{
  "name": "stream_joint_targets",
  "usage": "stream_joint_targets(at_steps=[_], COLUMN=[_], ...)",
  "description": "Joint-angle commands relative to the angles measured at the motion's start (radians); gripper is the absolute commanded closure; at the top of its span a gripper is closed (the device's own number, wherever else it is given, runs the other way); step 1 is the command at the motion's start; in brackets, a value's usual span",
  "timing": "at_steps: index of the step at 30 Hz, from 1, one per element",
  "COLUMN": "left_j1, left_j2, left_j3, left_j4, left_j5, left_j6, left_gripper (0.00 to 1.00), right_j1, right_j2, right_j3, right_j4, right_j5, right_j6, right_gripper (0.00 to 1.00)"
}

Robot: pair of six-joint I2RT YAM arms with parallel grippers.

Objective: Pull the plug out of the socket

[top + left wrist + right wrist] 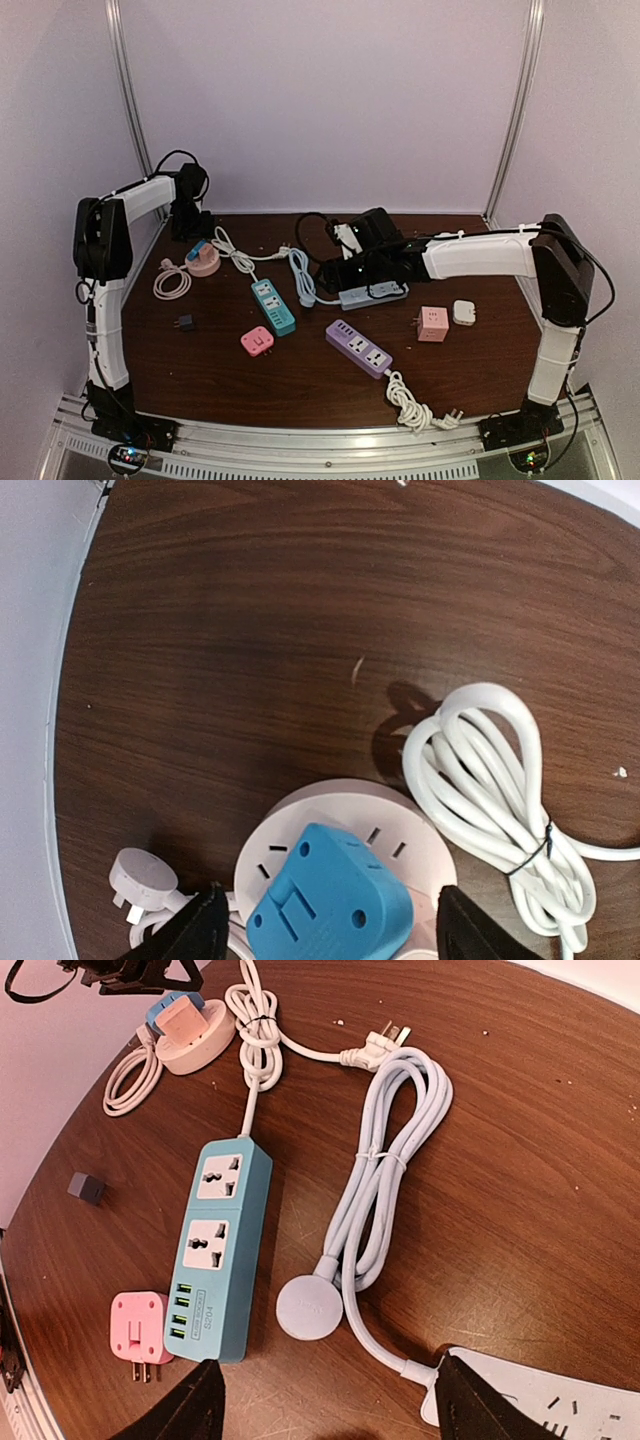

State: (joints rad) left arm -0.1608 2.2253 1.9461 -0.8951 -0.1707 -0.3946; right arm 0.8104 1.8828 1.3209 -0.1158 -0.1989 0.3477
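Pale lilac walls are enclosing a dark wooden desk; slim metal posts are rising at its back corners.

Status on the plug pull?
Left gripper open, astride blue plug. Plug seated in round socket. Right gripper open by grey strip. Coiled white cord beside socket, clear of fingers.

Far left, the round socket sits with the plug on top, a cable coil just beside it on the left. Moving right: a second coil, its cord joining the far end of the middle strip. Just left of that strip's near end, the adapter; further left, a small cube. Right of the strip, a third bundle. Right of centre, the near strip, its cord bunched at the table's front edge. Behind it the far strip; further right, block and charger side by side.
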Motion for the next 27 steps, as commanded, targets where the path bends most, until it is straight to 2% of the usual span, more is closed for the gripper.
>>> stream_joint_targets(at_steps=[1,7,11,15,23,27], left_j1=[0.01,0.03,0.034,0.038,0.048,0.057], left_j2=[0.013,0.019,0.015,0.014,0.004,0.0], left_j3=[0.005,-0.005,-0.004,0.003,0.0,0.008], left_j4=[-0.008,-0.014,-0.018,-0.019,-0.024,-0.031], left_j5=[0.021,-0.006,-0.025,-0.029,-0.026,-0.028], left_j6=[0.022,0.014,0.013,0.013,0.014,0.022], left_gripper=[0.27,0.28,0.33,0.4,0.61,0.64], right_j1=[-0.007,-0.007,-0.007,-0.007,-0.007,-0.007], right_j2=[-0.044,-0.047,-0.049,-0.048,-0.043,-0.04], right_j3=[-0.011,-0.022,-0.03,-0.032,-0.034,-0.036], right_j4=[0.022,0.022,0.024,0.027,0.029,0.032], right_j5=[0.019,0.02,0.027,0.028,0.029,0.03], right_j6=[0.016,0.017,0.019,0.02,0.02,0.02], right_gripper=[0.27,0.27,0.27,0.27,0.27,0.27])
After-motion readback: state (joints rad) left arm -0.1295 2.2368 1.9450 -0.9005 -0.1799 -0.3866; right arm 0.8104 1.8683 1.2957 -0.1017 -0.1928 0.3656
